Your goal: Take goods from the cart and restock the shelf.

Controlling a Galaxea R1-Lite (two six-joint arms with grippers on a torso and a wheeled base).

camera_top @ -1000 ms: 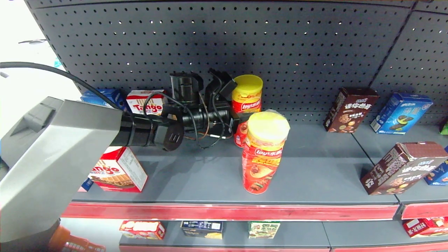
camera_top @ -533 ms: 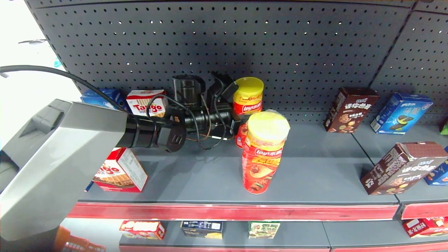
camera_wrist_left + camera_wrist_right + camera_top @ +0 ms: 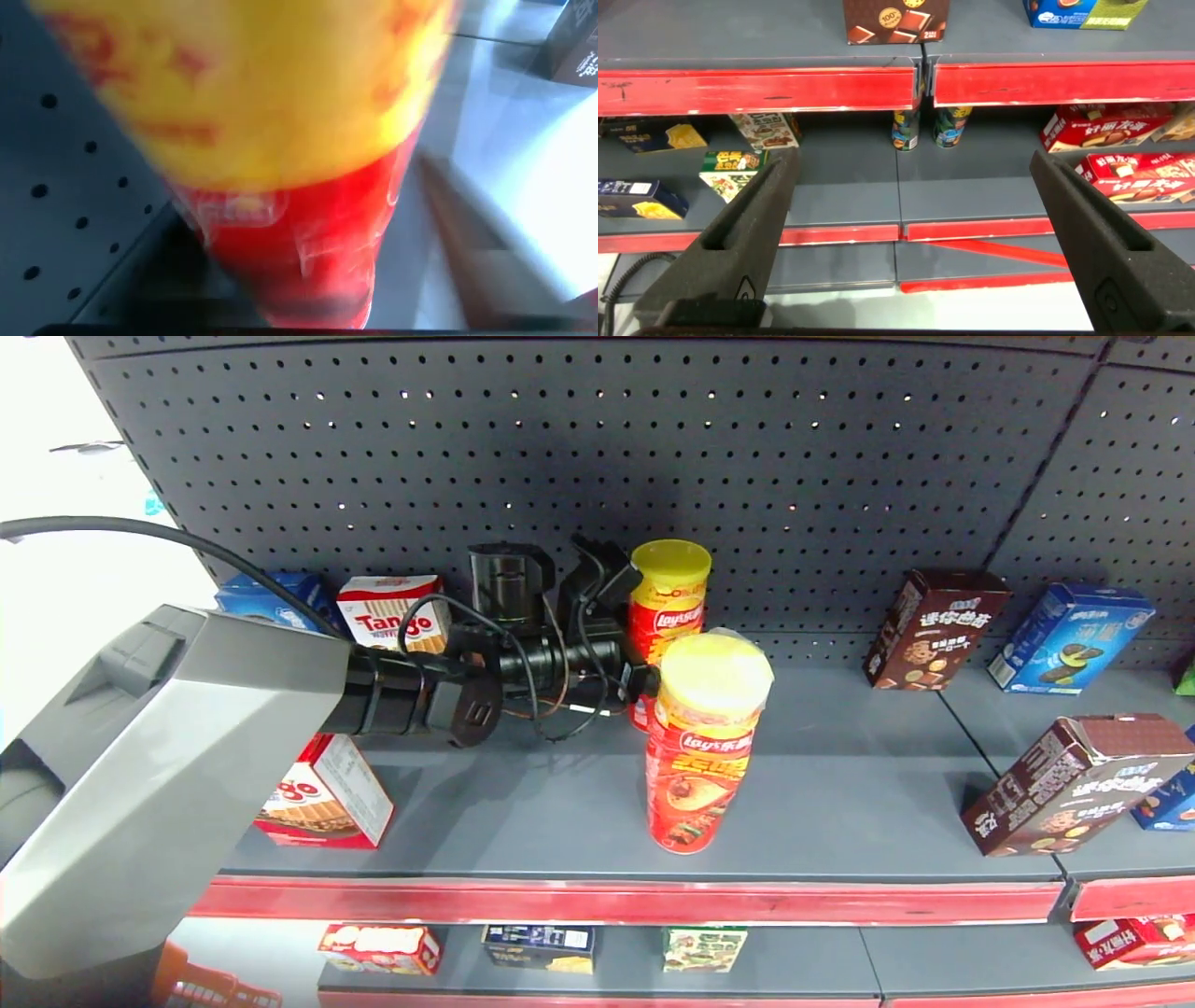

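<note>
Chip can (image 3: 667,588) near grey pegboard (image 3: 560,448), over dark shelf (image 3: 523,803) (between left gripper's open fingers)

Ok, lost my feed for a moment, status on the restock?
Left gripper opening around rear chip can at shelf back. Right gripper open, empty. Front chip can stands close in front.

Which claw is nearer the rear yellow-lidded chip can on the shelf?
Left. The left claw is opening around the rear chip can low on its body, by the pegboard. The right claw is open, facing the lower shelves, away from it.
</note>
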